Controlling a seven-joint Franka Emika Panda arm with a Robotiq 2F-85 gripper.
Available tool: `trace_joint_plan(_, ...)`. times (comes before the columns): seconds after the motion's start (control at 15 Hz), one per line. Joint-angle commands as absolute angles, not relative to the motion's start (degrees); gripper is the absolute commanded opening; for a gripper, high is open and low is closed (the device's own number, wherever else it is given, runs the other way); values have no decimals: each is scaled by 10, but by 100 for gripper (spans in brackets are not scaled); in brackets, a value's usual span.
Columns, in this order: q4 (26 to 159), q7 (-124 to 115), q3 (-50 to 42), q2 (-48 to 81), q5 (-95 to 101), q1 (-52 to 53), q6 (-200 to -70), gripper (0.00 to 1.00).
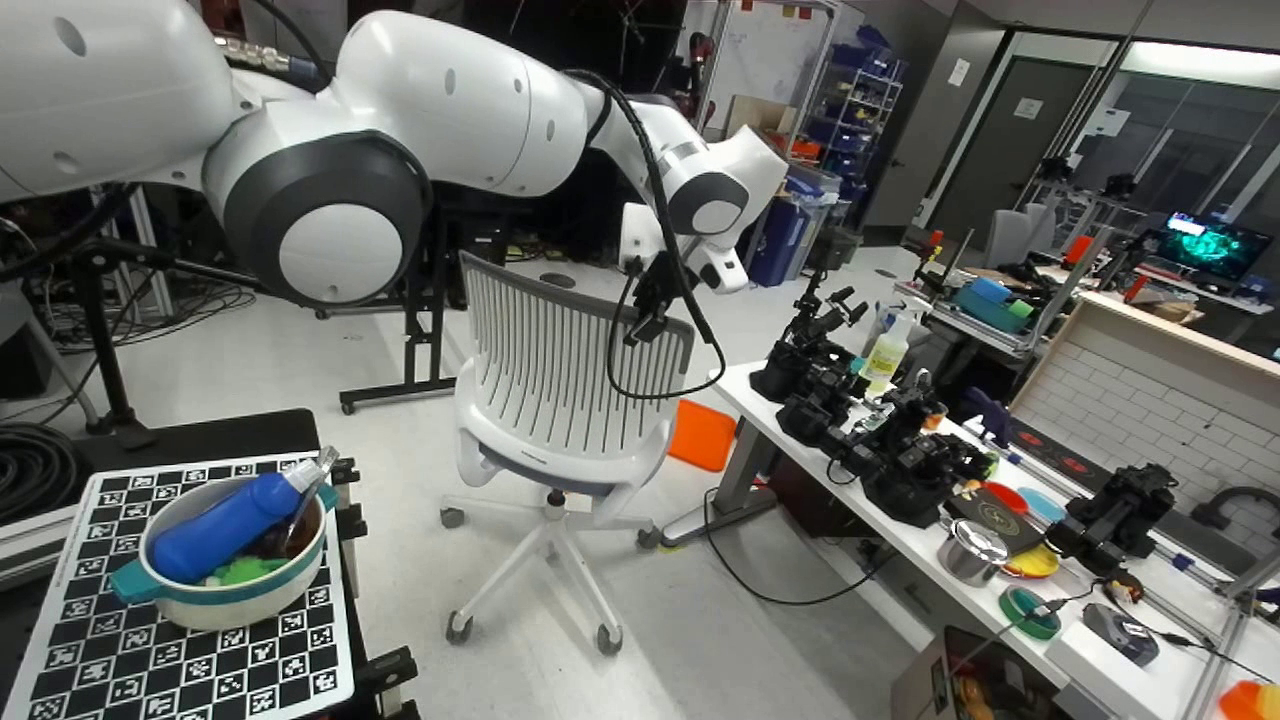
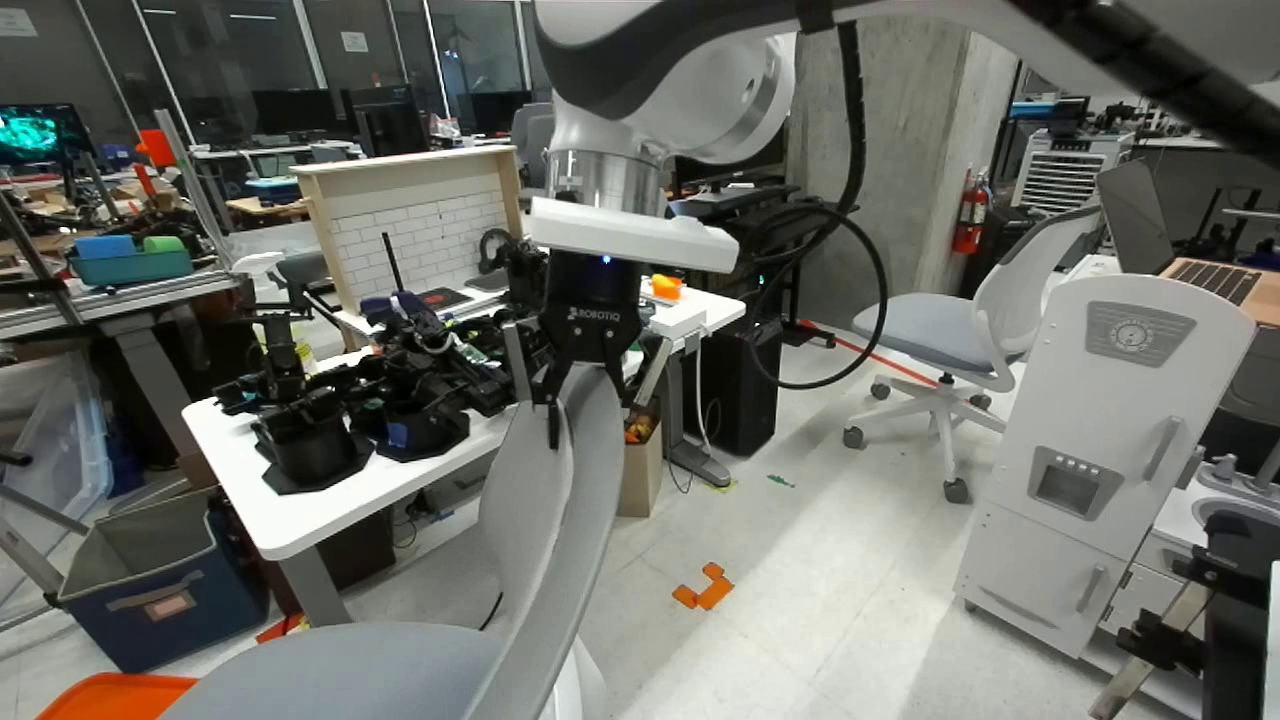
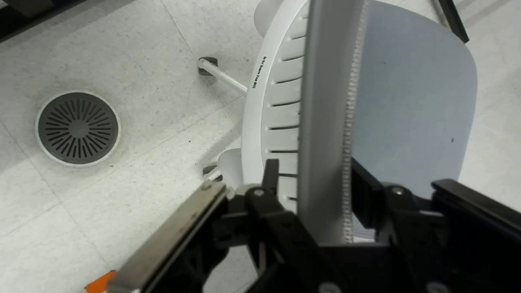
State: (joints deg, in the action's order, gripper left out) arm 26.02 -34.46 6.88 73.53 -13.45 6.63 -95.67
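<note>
Claw (image 2: 592,408) parted and closing, straddling the top edge of a white chair back (image 2: 590,500).
Left to right in an exterior view: the edge of the table (image 2: 305,515) ends near the chair back; the arm (image 2: 690,110) bends over from the upper right, its end pointing down; pale floor (image 2: 790,570) with orange pieces (image 2: 714,594) spreads to a play fridge (image 2: 1090,430). In the wrist view, a gap shows beside the left-hand finger (image 3: 271,176); whether the right-hand finger (image 3: 363,195) touches is hard to judge.

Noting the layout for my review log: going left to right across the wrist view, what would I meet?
Round floor grate, two chair casters, white slatted backrest, its grey top rim, blue-grey seat.
</note>
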Motion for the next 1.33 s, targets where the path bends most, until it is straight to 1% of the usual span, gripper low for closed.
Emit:
trace_joint_plan(0.0, 271, -288, 66, 741, -137, 19, -955, 12)
trace_joint_plan(0.13, 273, -265, 64, 737, -142, -6, -949, 1)
trace_joint_plan(0.2, 273, -253, 64, 737, -144, -17, -947, 1)
trace_joint_plan(0.27, 273, -241, 64, 734, -145, -26, -936, 4)
trace_joint_plan(0.6, 275, -209, 53, 735, -132, -37, -908, 5)
trace_joint_plan(0.8, 274, -249, 42, 739, -129, -32, -919, 5)
trace_joint_plan(1.27, 265, -361, 59, 748, -163, -18, -910, 5)
